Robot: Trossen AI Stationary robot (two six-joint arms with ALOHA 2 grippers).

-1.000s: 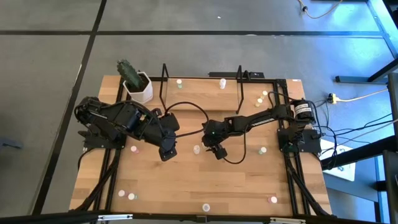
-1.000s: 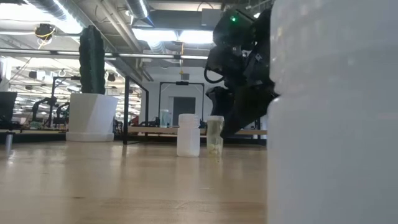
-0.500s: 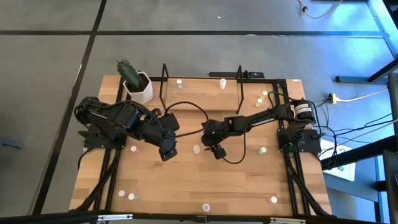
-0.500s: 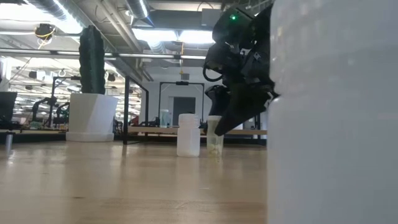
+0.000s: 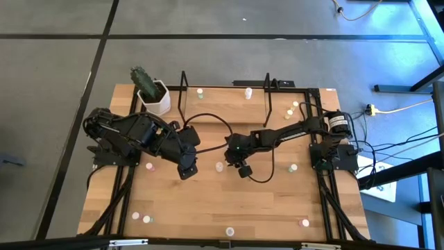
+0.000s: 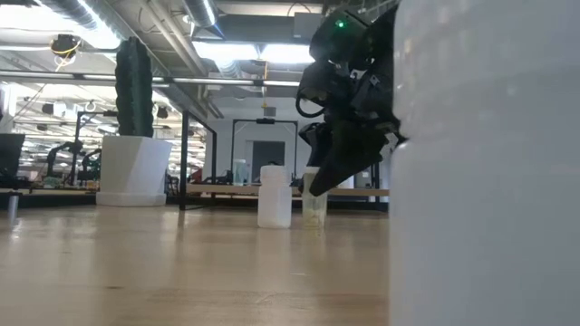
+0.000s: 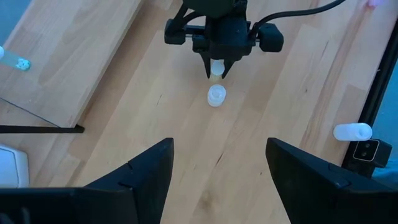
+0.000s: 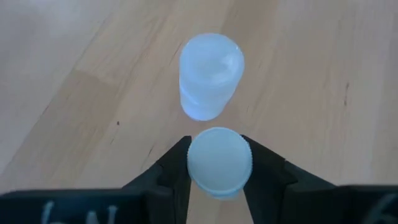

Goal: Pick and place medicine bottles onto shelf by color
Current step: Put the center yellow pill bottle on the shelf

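Observation:
My right gripper [image 5: 240,167] is low over the table's middle, shut on a small pale-green-topped medicine bottle [image 8: 219,160] that stands on the wood. A second, white bottle [image 8: 211,73] stands just beyond it, toward the table's left [image 5: 219,167]. My left gripper [image 5: 186,169] hangs open above the table left of centre, holding nothing; its fingers [image 7: 149,168] frame the scene. The wire shelf [image 5: 182,97] stands at the far edge with two bottles [image 5: 200,91] on its wooden floor. My right gripper pinches the bottle's round top [image 8: 219,163] between its two fingers, one on each side of the cap. The fingers [image 6: 337,167] slant down onto it from above. The bottle stays upright with its base [image 6: 314,219] on the table.
A white cactus pot [image 5: 154,97] sits at the far left corner. Loose bottles stand near the left arm [image 5: 148,167], at the right [image 5: 292,167], by the shelf's right end [image 5: 290,112] and along the near edge [image 5: 229,231]. One bottle [image 6: 480,163] fills the low view's right side.
My right gripper has kept its place and closed its fingers in on the pale-green-topped bottle's top. The bottle stands where it did.

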